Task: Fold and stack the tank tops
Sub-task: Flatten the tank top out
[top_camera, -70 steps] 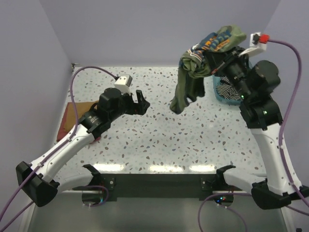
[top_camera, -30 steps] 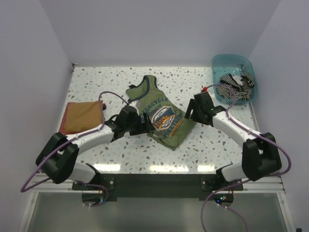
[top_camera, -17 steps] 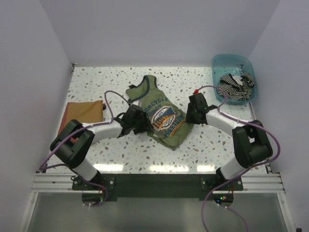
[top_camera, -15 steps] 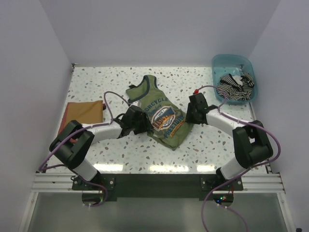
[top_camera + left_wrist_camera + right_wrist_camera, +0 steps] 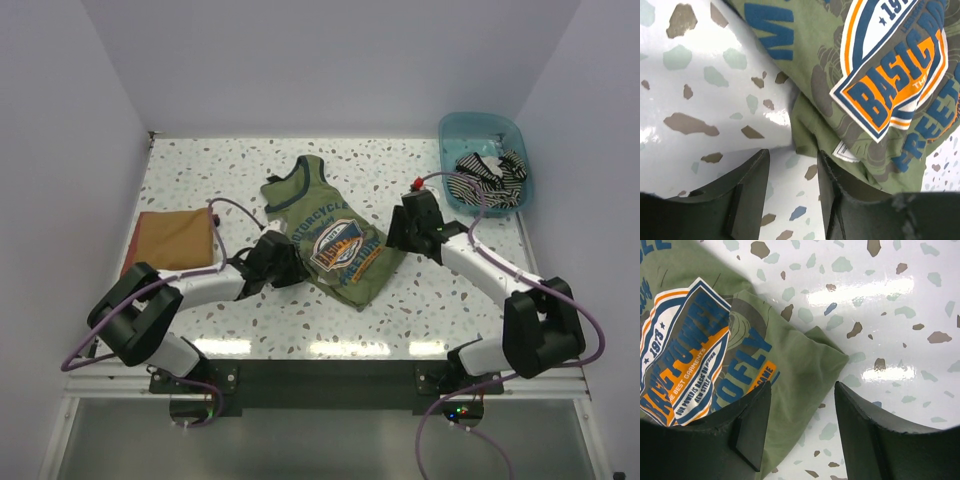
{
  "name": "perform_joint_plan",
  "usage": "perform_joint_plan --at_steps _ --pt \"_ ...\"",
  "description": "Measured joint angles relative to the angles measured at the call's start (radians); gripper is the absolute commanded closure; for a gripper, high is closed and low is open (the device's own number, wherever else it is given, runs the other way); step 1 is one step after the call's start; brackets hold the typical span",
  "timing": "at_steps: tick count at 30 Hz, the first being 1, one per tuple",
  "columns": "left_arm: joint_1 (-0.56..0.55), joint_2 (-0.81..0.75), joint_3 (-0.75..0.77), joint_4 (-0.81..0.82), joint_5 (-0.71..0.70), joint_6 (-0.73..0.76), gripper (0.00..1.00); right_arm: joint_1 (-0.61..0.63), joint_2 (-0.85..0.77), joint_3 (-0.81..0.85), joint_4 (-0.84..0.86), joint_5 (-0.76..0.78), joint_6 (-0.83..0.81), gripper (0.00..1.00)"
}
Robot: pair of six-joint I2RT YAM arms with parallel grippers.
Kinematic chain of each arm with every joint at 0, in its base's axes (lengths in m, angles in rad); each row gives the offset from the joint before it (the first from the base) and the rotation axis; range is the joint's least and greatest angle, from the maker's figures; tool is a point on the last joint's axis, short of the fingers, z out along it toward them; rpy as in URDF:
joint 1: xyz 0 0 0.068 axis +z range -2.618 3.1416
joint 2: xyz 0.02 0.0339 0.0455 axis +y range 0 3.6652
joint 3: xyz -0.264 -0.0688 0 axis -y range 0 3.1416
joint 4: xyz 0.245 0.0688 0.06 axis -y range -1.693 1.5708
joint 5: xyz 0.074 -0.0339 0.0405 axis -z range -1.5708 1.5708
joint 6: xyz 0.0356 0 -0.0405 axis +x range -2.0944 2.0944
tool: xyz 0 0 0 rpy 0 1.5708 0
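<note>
Dropped from midair, the green tank top (image 5: 335,245) lies flat on the tabletop (image 5: 200,170); left fingers (image 5: 742,200) and right fingers (image 5: 752,425) straddle its edges, parted, gripping nothing. Striped tank top (image 5: 485,170) sits in bin (image 5: 480,125).

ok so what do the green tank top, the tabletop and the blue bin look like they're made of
Olive-green tank top: soft knit cloth, likely cotton jersey, matte; it wrinkles and folds, with a printed chest graphic.
Tabletop: speckled terrazzo-look surface, glossy, with light glare on it; stone or laminate, cannot tell.
Blue bin: smooth translucent plastic, probably; its walls let light through.
</note>
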Motion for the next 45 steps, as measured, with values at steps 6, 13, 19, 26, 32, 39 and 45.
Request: perform_joint_plan --at_steps 6,13,19,26,32,39,45 --pt "-0.013 0.097 0.086 0.016 -0.026 0.016 0.56 -0.014 -0.007 0.000 -0.022 0.019 -0.001 0.43" --pt "-0.043 0.165 0.140 0.027 -0.056 0.046 0.82 -0.076 0.011 -0.003 -0.014 0.014 -0.021 0.35" --pt "-0.066 0.172 0.147 0.021 -0.066 0.055 1.00 -0.110 0.116 -0.003 0.032 -0.035 -0.057 0.32" --pt "-0.070 -0.031 0.134 -0.196 -0.113 0.066 1.00 -0.121 0.148 0.001 0.039 -0.057 -0.061 0.32" --pt "-0.070 -0.351 0.142 -0.365 -0.192 0.075 1.00 -0.129 0.146 -0.002 0.091 -0.129 -0.057 0.35" --pt "-0.069 -0.462 0.206 -0.523 -0.196 0.082 1.00 0.018 0.103 -0.088 0.188 -0.193 -0.043 0.30" --pt "-0.069 -0.461 0.289 -0.573 -0.194 0.104 1.00 0.239 -0.156 -0.306 0.266 -0.222 0.010 0.21"
